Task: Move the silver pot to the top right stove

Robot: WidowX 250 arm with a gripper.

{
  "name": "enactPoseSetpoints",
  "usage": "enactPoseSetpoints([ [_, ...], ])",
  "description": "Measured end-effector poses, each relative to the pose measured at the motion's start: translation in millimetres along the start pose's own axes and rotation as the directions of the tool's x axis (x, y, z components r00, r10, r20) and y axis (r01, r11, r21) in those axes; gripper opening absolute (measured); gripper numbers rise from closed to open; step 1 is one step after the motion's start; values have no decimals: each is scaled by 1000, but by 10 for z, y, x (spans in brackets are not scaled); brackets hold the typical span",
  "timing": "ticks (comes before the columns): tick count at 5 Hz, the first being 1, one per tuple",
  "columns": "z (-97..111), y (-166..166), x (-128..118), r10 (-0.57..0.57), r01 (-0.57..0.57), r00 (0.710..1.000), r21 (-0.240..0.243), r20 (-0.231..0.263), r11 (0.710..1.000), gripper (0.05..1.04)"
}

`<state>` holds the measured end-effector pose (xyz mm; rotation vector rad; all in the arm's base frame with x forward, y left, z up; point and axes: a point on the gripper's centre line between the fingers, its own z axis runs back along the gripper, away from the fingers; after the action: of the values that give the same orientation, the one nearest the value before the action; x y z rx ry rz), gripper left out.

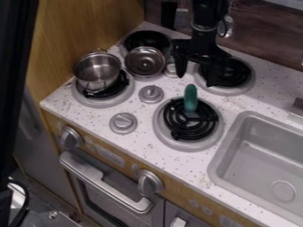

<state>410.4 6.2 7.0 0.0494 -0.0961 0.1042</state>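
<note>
The transfer is still to be done: the silver pot [97,71] sits upright on the left-hand burner [122,98], between 8 and 9 o'clock from the middle of the stovetop. The goal, judging by the layout, is the upper right burner [250,83], round at about 3 o'clock. The black claw [200,70] hangs over the counter [130,141] near that goal burner, its two fingers spread apart with nothing between them, so it is released and no grasp has been made.

Every main step therefore remains. The claw has to travel towards 9 o'clock, close on the pot's rim or one of its wire handles, lift it, carry it towards 3 o'clock and set it down level on the coils, then let go.

Two things may crowd that route. A black pan [133,40] stands at 11 to 12 o'clock of the stovetop, with what looks like a silver lid [145,61] leaning at its near side, close to the pot. A green-handled utensil [190,97] stands over the lower burner [158,133], between 5 and 6 o'clock. A fairly high lift would probably pass both without knocking either.
</note>
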Motion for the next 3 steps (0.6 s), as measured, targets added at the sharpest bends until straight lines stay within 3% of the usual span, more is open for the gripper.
enactPoseSetpoints([
  [1,-190,4,-96,0,1,999,4,-52,1000,997],
  [2,-293,234,-181,37,-36,996,16,-75,999,997],
  [3,-275,670,-261,125,-123,989,31,-74,992,997],
])
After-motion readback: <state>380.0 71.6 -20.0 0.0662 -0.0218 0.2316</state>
